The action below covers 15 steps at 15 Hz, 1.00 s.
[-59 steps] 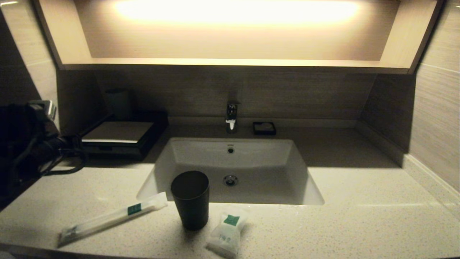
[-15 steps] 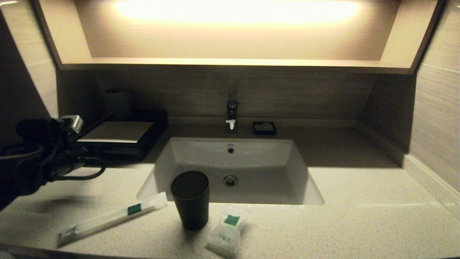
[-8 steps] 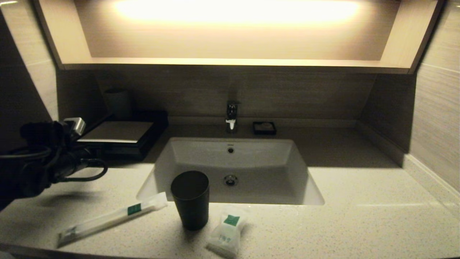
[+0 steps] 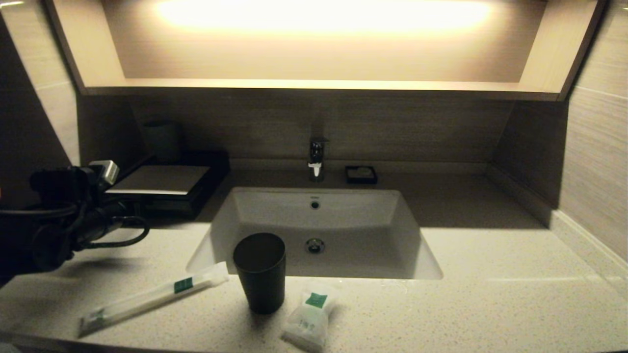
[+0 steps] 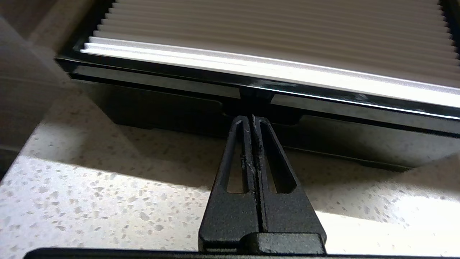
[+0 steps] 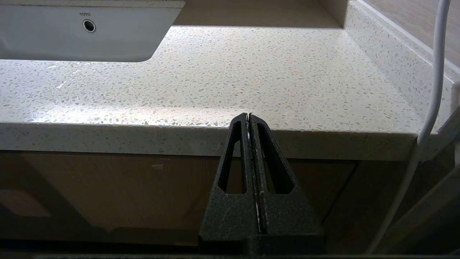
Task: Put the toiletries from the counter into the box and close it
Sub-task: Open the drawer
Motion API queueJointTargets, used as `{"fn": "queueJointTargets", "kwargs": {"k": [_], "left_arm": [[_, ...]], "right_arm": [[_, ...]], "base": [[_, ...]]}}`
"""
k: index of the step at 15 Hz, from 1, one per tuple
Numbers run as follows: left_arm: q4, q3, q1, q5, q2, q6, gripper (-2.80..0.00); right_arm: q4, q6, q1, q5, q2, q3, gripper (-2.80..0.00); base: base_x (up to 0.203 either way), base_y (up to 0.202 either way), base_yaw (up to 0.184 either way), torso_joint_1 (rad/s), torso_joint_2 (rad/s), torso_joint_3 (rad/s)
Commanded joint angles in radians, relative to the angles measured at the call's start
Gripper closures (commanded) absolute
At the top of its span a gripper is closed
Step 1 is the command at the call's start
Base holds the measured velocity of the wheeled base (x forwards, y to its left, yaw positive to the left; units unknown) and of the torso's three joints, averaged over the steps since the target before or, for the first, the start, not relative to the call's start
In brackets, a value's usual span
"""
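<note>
The long stick-shaped packet [image 4: 152,296] with a green label lies on the counter [image 4: 490,304] at the front left. The small white pouch [image 4: 309,318] lies at the front centre. The low black box [image 4: 162,184] with a pale top stands at the back left, its drawer pushed in. My left arm [image 4: 64,215] reaches toward the box front. In the left wrist view my left gripper [image 5: 251,117] is shut and empty, its tips at the centre notch of the box's black front [image 5: 151,108]. My right gripper [image 6: 248,115] is shut and empty, low before the counter's front edge [image 6: 323,144].
A dark tumbler [image 4: 260,272] stands between the two packets at the basin's front rim. The white sunken basin [image 4: 343,211] fills the middle, with a tap [image 4: 316,157] and a tiny black dish [image 4: 360,175] behind. Another cup [image 4: 162,139] stands behind the box. Walls close both sides.
My left arm has moved forward and right toward the box front since the earliest frame, with only a small shift in the last half second. The packets and tumbler have not moved.
</note>
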Motion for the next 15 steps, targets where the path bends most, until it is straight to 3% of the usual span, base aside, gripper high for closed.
{"fn": "queueJointTargets", "kwargs": {"k": [1,9,15], "left_arm": [[-0.01,0.006,0.0,-0.002,0.0,0.0,0.0],[-0.012,0.006,0.0,-0.023,0.001,-0.003,0.0],[-0.081,0.007,-0.001,-0.025,0.033,-0.007,0.0]], "right_arm": [[0.0,-0.001,0.0,0.0,0.001,0.001,0.0],[0.0,-0.001,0.0,0.0,0.001,0.002,0.0],[0.0,-0.001,0.0,0.0,0.001,0.002,0.0]], "base": [[0.0,0.0,0.0,0.0,0.0,0.0],[0.0,0.0,0.0,0.0,0.0,0.0],[0.0,0.0,0.0,0.0,0.0,0.0]]}}
